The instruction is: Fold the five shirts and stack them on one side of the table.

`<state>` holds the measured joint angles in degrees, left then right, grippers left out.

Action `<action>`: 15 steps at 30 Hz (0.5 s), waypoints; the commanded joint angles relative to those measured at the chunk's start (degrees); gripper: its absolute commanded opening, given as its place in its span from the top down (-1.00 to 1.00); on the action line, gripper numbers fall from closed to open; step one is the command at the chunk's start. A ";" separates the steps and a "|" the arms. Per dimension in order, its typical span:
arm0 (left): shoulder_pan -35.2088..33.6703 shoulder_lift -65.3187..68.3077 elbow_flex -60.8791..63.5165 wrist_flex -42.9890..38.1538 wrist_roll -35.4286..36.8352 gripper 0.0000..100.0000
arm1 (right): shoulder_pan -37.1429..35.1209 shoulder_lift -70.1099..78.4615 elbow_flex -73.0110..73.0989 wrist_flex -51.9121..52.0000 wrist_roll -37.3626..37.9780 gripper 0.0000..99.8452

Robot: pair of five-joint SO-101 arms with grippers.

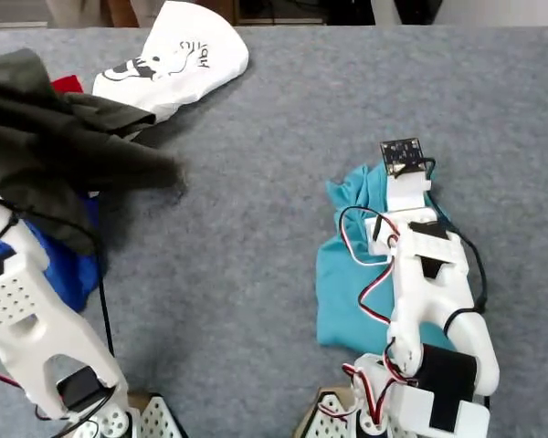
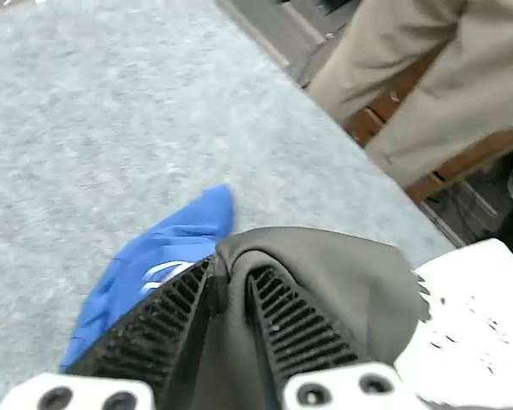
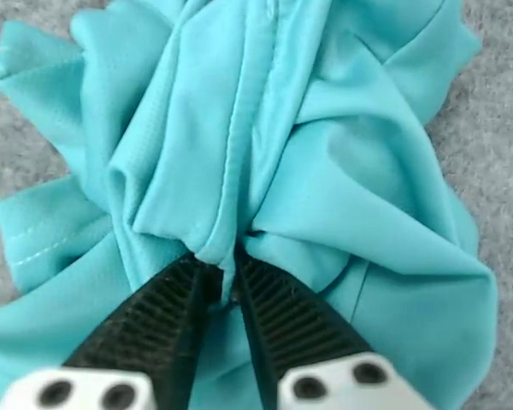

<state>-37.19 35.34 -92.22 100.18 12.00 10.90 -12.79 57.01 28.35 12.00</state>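
While the left claw (image 2: pixel 231 269) pinches a dark shirt (image 2: pixel 333 273) at the table's (image 1: pixel 256 228) far left, the right claw (image 3: pixel 222 265) pinches the teal shirt (image 3: pixel 325 128).

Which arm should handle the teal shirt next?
Right. The right gripper pinches a fold of the teal shirt, while the left gripper is shut on the dark shirt across the table.

Crumpled teal shirt (image 1: pixel 342 283); draped dark shirt (image 1: pixel 46 155)
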 commanded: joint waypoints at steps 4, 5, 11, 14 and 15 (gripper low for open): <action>-4.13 1.10 -2.02 0.62 -0.18 0.88 | -0.66 0.31 -2.68 -0.62 -0.26 1.00; -4.31 1.27 -2.02 0.62 -0.09 0.82 | -0.66 0.31 -2.68 -0.62 -0.26 1.00; -8.79 6.55 -2.20 0.62 7.03 0.63 | -0.75 0.40 -2.77 -0.62 -0.26 1.00; -10.46 9.36 -2.11 0.53 7.56 0.63 | -0.75 0.40 -2.77 -0.62 -0.26 1.00; -11.08 10.24 -2.02 0.53 7.74 0.63 | -0.75 0.40 -2.77 -0.62 -0.26 1.00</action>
<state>-46.24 45.10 -92.22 100.18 18.68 10.90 -12.79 57.01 28.35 12.00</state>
